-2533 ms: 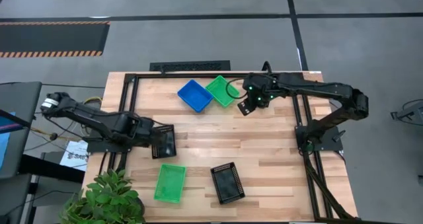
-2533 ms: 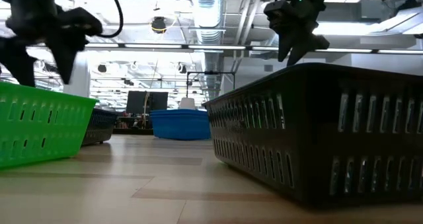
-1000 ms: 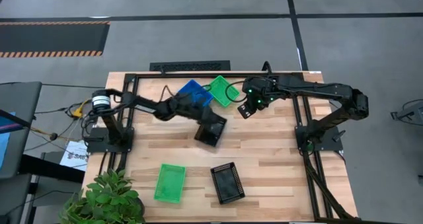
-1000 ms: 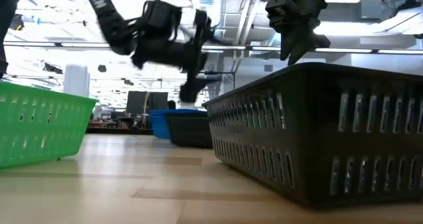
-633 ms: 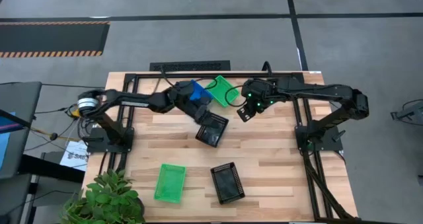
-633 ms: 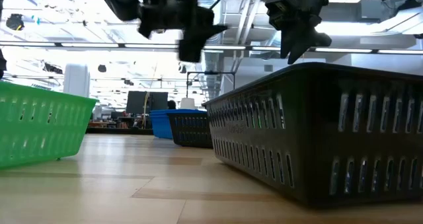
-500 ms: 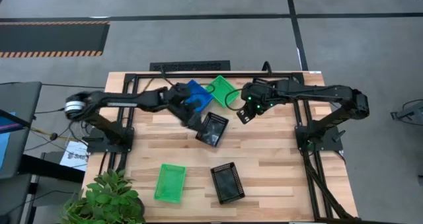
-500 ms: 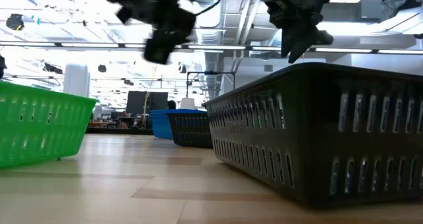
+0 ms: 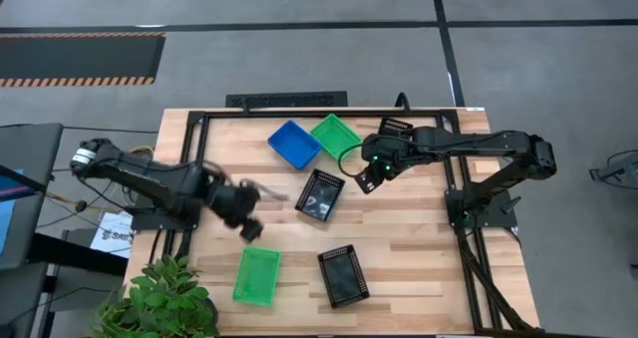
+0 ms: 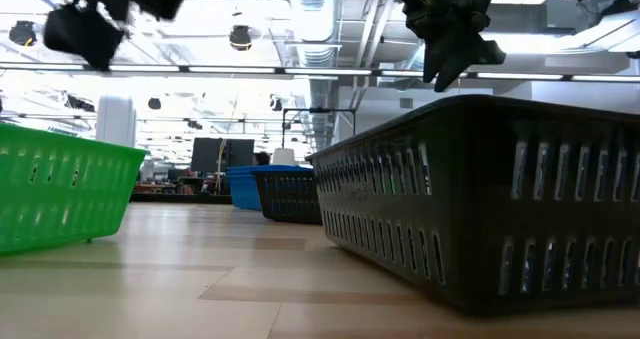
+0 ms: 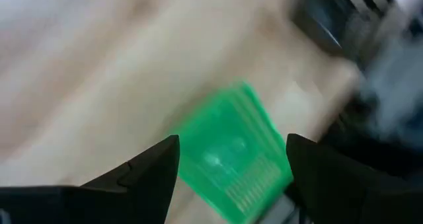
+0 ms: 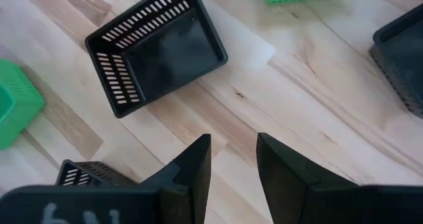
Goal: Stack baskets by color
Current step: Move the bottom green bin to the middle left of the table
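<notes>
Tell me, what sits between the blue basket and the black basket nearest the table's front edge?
Seen from above, another black basket lies between the blue basket and the front black basket; the rest is bare wooden table.

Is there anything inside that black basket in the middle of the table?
The middle black basket looks empty; its dark floor shows bare from above. No other black basket sits nested inside it.
</notes>
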Controlling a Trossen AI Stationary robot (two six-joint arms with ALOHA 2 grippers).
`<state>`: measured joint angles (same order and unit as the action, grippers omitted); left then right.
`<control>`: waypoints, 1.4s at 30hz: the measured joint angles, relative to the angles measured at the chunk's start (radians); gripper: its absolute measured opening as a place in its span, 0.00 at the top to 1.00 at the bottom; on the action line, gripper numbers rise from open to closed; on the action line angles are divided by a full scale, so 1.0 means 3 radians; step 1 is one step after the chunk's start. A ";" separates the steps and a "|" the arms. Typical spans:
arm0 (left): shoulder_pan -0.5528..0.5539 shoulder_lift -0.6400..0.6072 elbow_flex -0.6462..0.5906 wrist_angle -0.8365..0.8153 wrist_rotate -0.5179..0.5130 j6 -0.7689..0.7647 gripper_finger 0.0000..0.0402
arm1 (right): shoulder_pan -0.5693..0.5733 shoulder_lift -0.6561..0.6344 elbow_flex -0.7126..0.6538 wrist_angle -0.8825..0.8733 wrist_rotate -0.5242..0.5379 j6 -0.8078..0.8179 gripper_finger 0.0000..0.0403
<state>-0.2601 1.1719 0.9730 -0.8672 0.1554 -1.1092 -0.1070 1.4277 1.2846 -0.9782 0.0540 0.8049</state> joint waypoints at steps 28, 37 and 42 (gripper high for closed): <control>-0.0860 0.0221 0.0000 0.0483 -0.0158 0.1204 0.34 | 0.0108 0.0000 0.0000 -0.0011 -0.0093 -0.0340 0.67; -0.1143 0.1171 0.0000 0.0732 0.0142 0.1201 0.39 | 0.0281 0.0000 0.0000 0.0000 -0.0093 -0.0452 0.68; -0.1018 0.1533 0.0000 0.0746 -0.0001 0.1459 0.50 | 0.0338 0.0000 0.0000 0.0002 -0.0093 -0.0443 0.68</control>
<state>-0.5656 1.6319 0.9730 -0.6435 0.1550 -0.6715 -0.0055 1.4277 1.2846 -0.9775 0.0261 0.6720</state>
